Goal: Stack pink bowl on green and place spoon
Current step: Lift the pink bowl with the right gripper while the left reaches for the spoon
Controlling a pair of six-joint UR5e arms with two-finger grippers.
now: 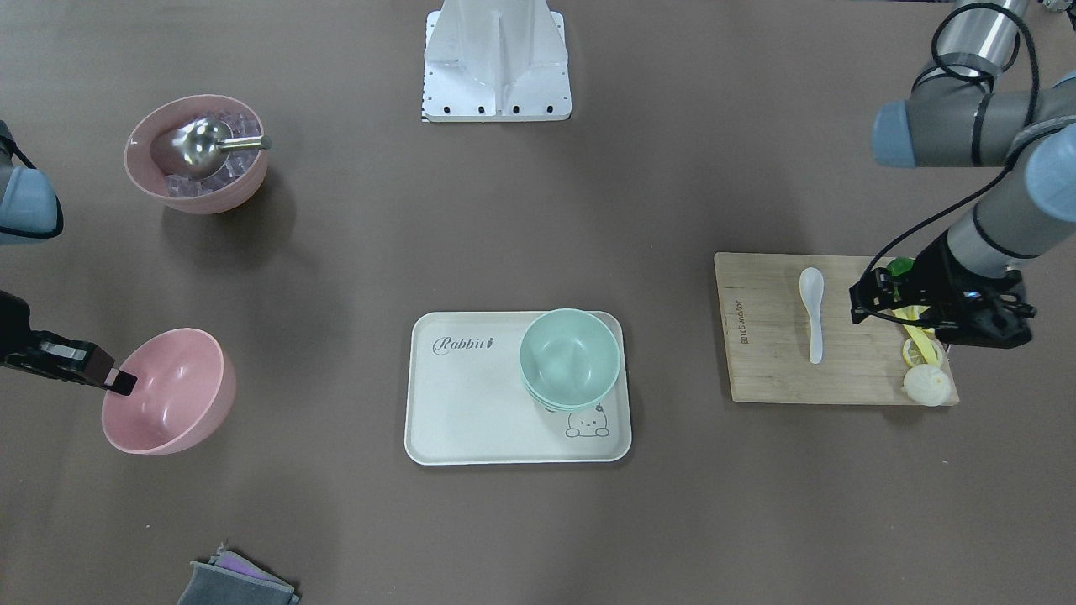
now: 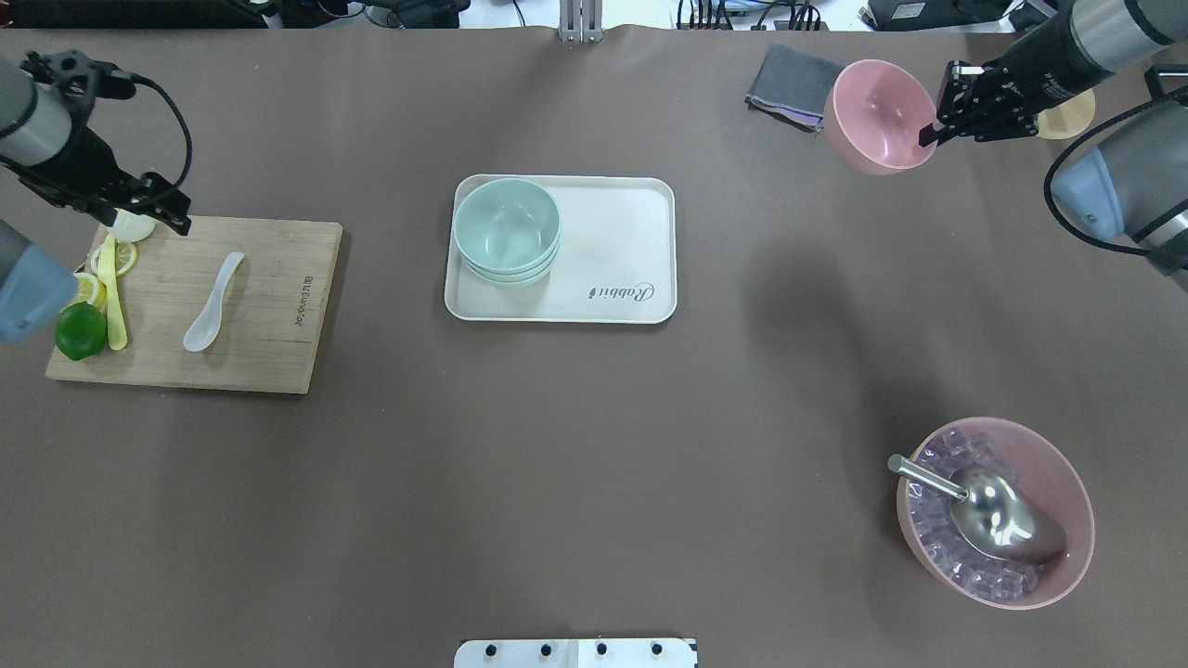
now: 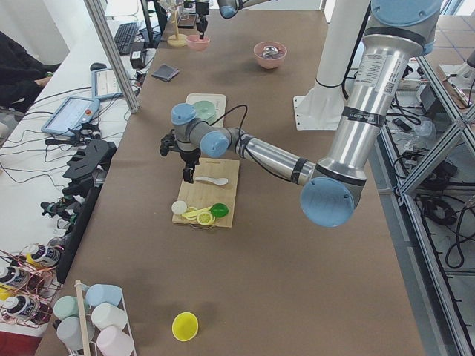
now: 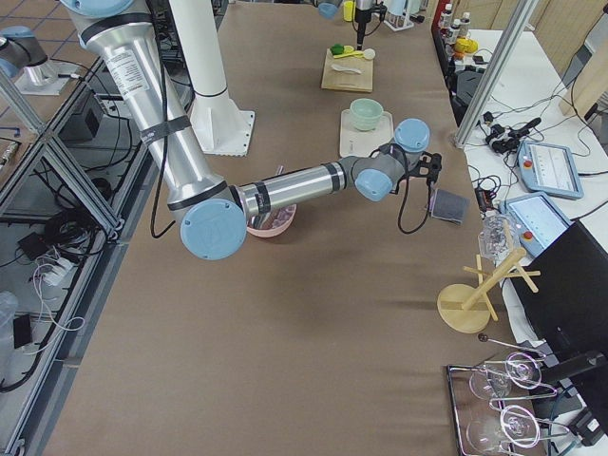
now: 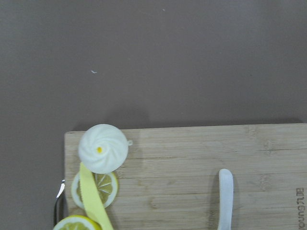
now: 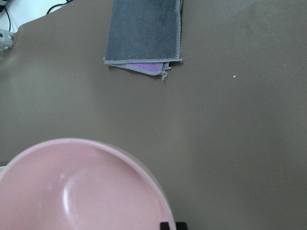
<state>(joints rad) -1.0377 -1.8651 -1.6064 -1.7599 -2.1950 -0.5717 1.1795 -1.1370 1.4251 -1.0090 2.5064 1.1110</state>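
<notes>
Now the right tool (image 1: 120,382) clamps the rim of the empty pink bowl (image 1: 172,395); the empty green bowls (image 1: 570,353) sit stacked on the tray (image 1: 471,403). The spoon (image 1: 813,313) lies on the cutting board (image 1: 765,361); the left tool (image 1: 870,301) hovers open above it. Another bowl (image 1: 139,172) holds ice (image 1: 244,126) and a scoop (image 1: 200,143).

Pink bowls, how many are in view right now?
2. An empty pink bowl is far from the robot on its right, with the right tool gripping its rim. A pink bowl of ice cubes, holding a metal scoop, is near the robot on the same side.
</notes>
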